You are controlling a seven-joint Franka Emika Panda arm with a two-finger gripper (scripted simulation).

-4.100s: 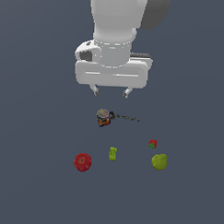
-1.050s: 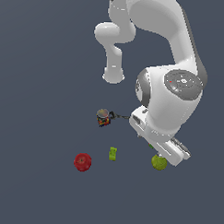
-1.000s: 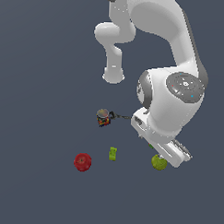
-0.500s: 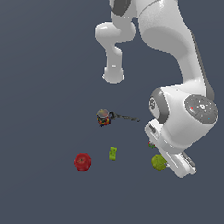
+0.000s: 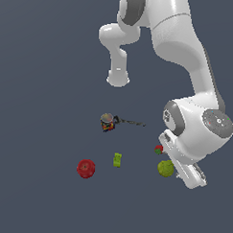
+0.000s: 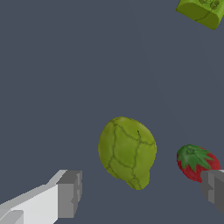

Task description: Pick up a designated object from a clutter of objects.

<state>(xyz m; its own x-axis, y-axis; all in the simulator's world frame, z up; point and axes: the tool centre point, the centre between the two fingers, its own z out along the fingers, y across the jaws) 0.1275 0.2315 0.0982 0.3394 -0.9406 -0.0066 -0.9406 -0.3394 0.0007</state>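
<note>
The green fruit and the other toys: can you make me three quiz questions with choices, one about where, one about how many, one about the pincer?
1. What lies closest to the yellow-green fruit?
A. the red ball
B. the small strawberry
C. the dark tool

2. How many loose things lie on the floor in the exterior view?
A. three
B. six
C. eight

3. What is the pincer doing?
A. open, holding nothing
B. shut on the fruit
C. shut on the green block

Answers: 1 B, the strawberry sits right beside it. 2 B, fruit, strawberry, green block, red ball, dark tool, can-like thing. 3 A, the wrist view shows its fingers spread, with the fruit lying untouched beyond them.
</note>
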